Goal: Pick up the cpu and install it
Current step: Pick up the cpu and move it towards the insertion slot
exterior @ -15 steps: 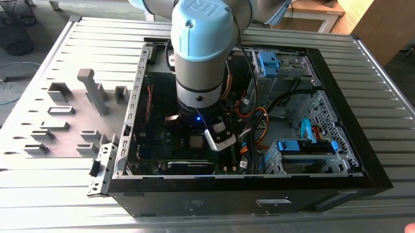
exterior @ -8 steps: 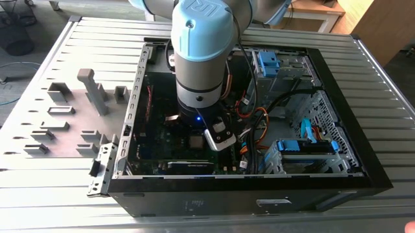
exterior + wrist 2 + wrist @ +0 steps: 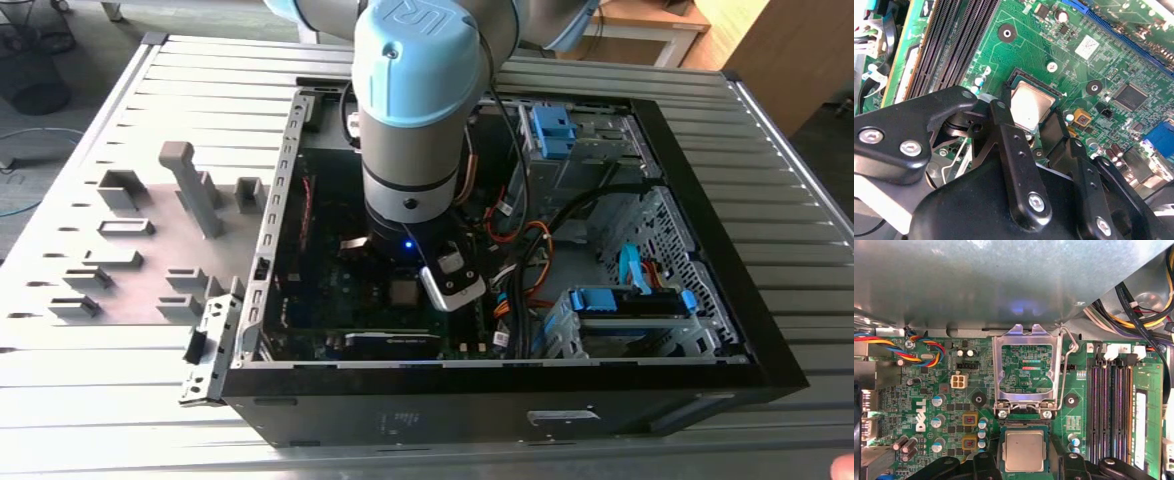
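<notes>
On green motherboard [image 3: 1076, 422], square silver-grey cpu [image 3: 1024, 450]

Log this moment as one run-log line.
gripper: directly over cpu | cpu: lying flat in socket | socket bracket: swung open, upright

Metal on glossy board
The cpu [image 3: 1024, 450] top is matt silver-grey metal; motherboard [image 3: 954, 410] glossy green; socket bracket [image 3: 1026, 333] shiny bare metal.
</notes>
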{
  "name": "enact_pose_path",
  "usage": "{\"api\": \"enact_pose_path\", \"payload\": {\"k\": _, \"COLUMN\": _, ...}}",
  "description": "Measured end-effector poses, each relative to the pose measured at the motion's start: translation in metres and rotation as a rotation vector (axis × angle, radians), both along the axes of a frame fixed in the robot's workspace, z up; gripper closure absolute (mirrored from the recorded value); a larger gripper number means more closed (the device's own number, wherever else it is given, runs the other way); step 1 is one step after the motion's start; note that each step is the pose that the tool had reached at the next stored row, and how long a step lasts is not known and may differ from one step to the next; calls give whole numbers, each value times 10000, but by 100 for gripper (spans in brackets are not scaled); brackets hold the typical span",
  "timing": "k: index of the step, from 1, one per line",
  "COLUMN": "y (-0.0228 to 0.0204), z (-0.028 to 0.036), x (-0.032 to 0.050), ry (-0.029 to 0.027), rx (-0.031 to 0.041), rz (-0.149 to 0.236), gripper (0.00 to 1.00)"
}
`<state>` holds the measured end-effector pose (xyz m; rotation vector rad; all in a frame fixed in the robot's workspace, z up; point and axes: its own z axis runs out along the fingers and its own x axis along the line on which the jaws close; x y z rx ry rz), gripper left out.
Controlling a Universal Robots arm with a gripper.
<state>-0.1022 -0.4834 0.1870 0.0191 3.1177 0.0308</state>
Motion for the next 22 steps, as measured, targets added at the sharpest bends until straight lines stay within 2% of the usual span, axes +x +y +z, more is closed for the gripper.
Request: {"api": "enact_pose_path", "payload": {"k": 22, "y": 1, "z": 25, "x": 12, "ry": -4, "rx": 7, "rz": 0, "gripper": 53}}
